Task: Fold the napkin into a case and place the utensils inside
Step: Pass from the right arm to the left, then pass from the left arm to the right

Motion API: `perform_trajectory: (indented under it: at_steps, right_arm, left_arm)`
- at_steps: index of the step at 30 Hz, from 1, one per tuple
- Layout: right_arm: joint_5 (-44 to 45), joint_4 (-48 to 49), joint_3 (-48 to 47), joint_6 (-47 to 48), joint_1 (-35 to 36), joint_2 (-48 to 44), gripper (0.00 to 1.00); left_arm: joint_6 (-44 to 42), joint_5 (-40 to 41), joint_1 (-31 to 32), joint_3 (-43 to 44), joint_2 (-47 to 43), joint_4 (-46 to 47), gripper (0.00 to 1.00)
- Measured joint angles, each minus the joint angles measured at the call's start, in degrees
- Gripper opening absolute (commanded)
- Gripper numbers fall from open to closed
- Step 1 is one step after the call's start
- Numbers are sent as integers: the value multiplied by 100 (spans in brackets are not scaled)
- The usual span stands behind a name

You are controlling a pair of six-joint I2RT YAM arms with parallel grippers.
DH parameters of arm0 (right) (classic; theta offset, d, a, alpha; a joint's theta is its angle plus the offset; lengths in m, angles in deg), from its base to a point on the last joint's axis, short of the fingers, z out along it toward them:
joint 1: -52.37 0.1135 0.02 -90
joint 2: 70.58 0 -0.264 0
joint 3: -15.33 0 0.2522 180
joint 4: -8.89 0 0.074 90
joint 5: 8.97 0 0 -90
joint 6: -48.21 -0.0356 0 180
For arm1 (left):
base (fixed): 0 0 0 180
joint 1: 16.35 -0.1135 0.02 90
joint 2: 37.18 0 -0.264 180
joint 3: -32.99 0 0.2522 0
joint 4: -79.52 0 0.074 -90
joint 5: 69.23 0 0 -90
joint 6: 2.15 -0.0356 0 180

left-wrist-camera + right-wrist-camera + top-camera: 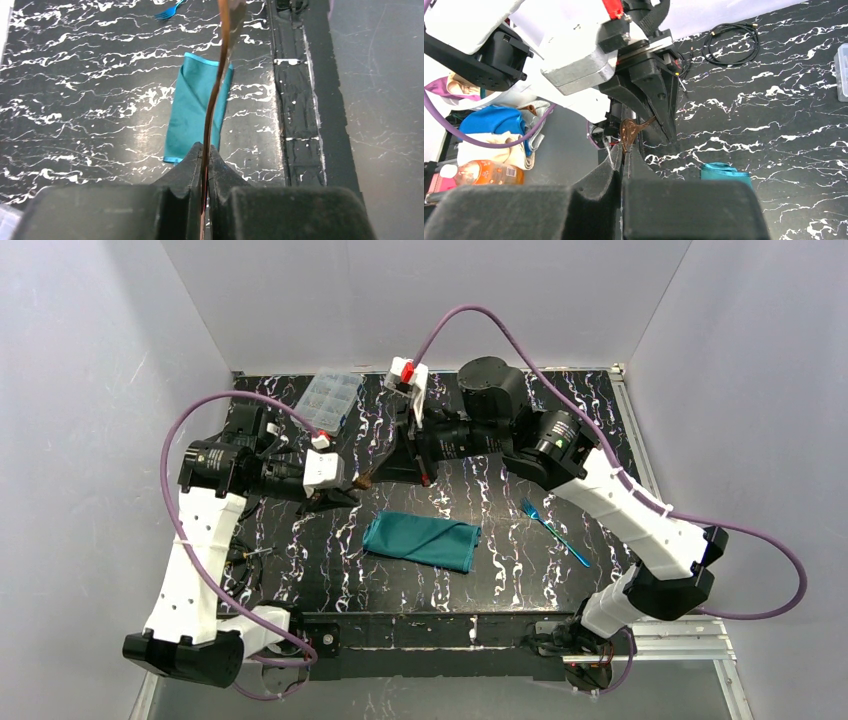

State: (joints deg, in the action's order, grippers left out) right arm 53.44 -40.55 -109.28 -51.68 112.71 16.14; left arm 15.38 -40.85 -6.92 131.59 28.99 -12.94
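Jaws of both arms pinch 1 copper utensil [214, 100] near the folded napkin [190, 115], blue fork [556, 535] lying aside.

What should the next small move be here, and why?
Probably open the right gripper: the left gripper also pinches the copper utensil, so the left arm could carry it alone to the folded napkin.

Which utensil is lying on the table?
The blue fork, lying flat on the table to the right of the folded napkin. The brown utensil is up in the air, pinched between jaws.
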Motion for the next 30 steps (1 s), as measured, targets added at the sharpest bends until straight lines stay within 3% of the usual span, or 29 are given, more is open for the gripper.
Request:
perform_trajectory:
  at_steps: [1, 2, 4, 7, 8, 13, 18, 23, 26, 30]
  right_arm:
    - [-2, -2, 2, -2, -42, -2, 1]
    - [-9, 0, 11, -7, -59, -4, 16]
    - [-20, 26, 66, 2, -20, -15, 57]
    - [70, 83, 249, -22, 4, -114, 91]
    - [107, 116, 350, -52, 9, -170, 98]
    - [623, 140, 774, -417, 15, -448, 99]
    - [1196, 151, 835, -1362, -157, -459, 99]
    - [1272, 501, 1290, -2791, -807, -396, 98]
    - [1287, 962, 1971, -3668, -1023, -348, 92]
    - [1222, 1250, 2157, -4374, -1027, 26, 84]
  left_arm:
    - [-33, 33, 20, 2, -28, 9, 0]
    - [-81, 83, 17, 2, -61, 31, 0]
    - [-179, 190, 17, -11, -122, 31, 0]
    - [-66, 365, 7, -186, -275, 225, 0]
    - [4, 466, 7, -278, -339, 374, 0]
    - [177, 1285, 7, -1204, -990, 1875, 0]
    - [-278, 2201, 11, -2347, -1633, 3932, 0]
    - [-1283, 3134, 232, -3475, -1878, 6199, 0]
    - [-2011, 3436, 341, -4024, -1886, 7237, 0]
    - [-2861, 3654, 431, -4398, -1888, 8393, 0]
